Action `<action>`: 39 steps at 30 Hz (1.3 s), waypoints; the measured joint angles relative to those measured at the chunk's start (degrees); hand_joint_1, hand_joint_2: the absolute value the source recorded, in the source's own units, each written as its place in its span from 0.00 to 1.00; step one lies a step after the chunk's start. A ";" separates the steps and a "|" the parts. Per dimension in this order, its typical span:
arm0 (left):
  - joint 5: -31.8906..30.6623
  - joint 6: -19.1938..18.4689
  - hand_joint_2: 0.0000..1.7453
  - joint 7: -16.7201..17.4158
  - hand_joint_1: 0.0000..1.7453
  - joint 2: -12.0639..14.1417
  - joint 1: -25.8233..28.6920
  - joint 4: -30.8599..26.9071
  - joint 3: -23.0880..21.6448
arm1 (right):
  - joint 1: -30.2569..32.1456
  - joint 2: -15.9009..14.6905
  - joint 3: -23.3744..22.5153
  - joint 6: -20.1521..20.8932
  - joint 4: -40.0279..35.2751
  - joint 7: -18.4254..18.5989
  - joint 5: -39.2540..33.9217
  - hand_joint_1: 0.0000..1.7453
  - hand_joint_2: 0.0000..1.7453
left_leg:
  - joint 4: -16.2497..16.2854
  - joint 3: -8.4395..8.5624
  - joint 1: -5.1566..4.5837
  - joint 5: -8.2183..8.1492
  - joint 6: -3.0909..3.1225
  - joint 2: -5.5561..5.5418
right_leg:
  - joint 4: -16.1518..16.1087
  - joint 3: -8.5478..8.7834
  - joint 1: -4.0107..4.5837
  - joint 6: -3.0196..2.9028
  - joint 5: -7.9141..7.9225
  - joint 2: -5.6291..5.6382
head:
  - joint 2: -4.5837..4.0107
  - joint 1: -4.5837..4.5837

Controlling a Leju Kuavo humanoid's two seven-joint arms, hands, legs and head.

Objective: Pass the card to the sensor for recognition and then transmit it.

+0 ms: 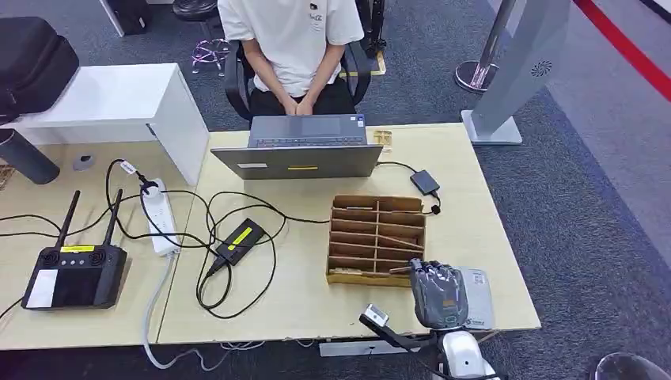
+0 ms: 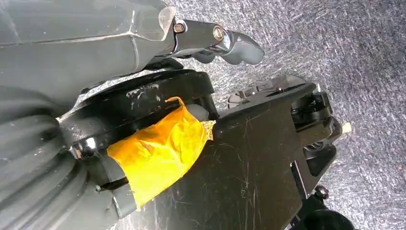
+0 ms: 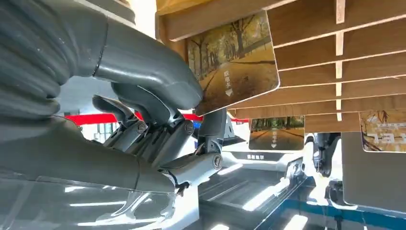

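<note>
Rack (image 1: 376, 237) bare wood, matt; card (image 3: 234, 62) glossy print; table (image 1: 316, 301) smooth pale laminate

Even, bright indoor light falls from above on the pale wooden table (image 1: 316, 309), and shadows under the open grey laptop (image 1: 305, 150) and the slotted brown cardboard card rack (image 1: 376, 237) are soft and short. The head view is sharp in the middle and slightly softer toward its corners, with no strong glare. The left wrist view is dimmer; the strip of yellow tape (image 2: 158, 153) glows against scratched black plastic, and the speckled grey carpet (image 2: 364, 57) looks grainy. The right wrist view is backlit: white patches blow out behind the grey fingers (image 3: 143, 103), and the autumn-avenue printed card (image 3: 234, 62) reads clearly while the background is blurred.
</note>
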 joint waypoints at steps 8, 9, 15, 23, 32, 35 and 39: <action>0.00 -0.15 1.00 0.13 0.00 0.02 0.00 0.00 0.00 | 0.32 0.37 -0.43 0.00 -2.14 -2.20 -1.20 1.00 1.00 | 0.00 0.00 0.00 0.00 0.00 0.00 | 0.00 0.00 0.00 0.00 0.00 0.00 | 0.00 0.00; 0.00 -0.15 1.00 0.15 0.00 0.02 0.00 0.00 0.00 | 0.52 0.50 -0.61 0.00 -3.15 -3.00 -1.47 1.00 1.00 | 0.00 0.00 0.00 0.00 0.00 0.00 | 0.00 0.00 0.00 0.00 0.00 0.00 | 0.00 0.00; 0.02 -0.20 1.00 0.17 0.00 0.02 0.01 0.00 0.00 | 2.14 1.60 -1.29 -0.02 -11.31 -4.28 -0.31 1.00 1.00 | -0.01 0.00 0.01 0.00 0.00 0.00 | 0.00 0.00 0.01 0.00 0.00 0.00 | 0.00 0.00; 0.02 -0.37 1.00 0.18 0.00 0.04 -0.01 0.00 0.00 | 2.90 1.90 -1.09 -0.02 -17.42 -4.90 -1.14 1.00 1.00 | -0.01 0.00 0.00 0.00 0.00 0.01 | 0.00 0.00 0.00 0.00 0.00 0.00 | 0.00 0.00; -0.85 -0.48 1.00 0.37 0.00 0.04 -0.02 0.00 0.00 | 2.29 4.00 -3.65 -0.02 -20.68 -13.73 -4.31 1.00 1.00 | -0.01 -0.02 0.00 0.00 0.00 0.00 | 0.02 0.00 0.01 0.00 0.00 0.01 | 0.00 0.00; -1.92 -0.70 1.00 1.16 0.00 0.07 -0.23 0.00 -0.17 | -1.73 4.94 -4.50 -0.02 -21.01 -12.72 -4.33 1.00 1.00 | -0.02 0.02 0.00 0.03 -0.04 0.05 | 0.05 -0.02 0.00 -0.01 0.01 0.12 | 0.00 0.00; -3.82 -1.53 1.00 2.32 0.00 0.28 -0.74 0.00 -1.42 | -11.89 4.87 -4.48 0.02 -16.84 -6.60 -4.37 1.00 1.00 | -0.01 0.03 0.00 0.15 -0.05 0.12 | 0.06 -0.04 0.00 -0.07 0.17 0.15 | 0.00 -0.02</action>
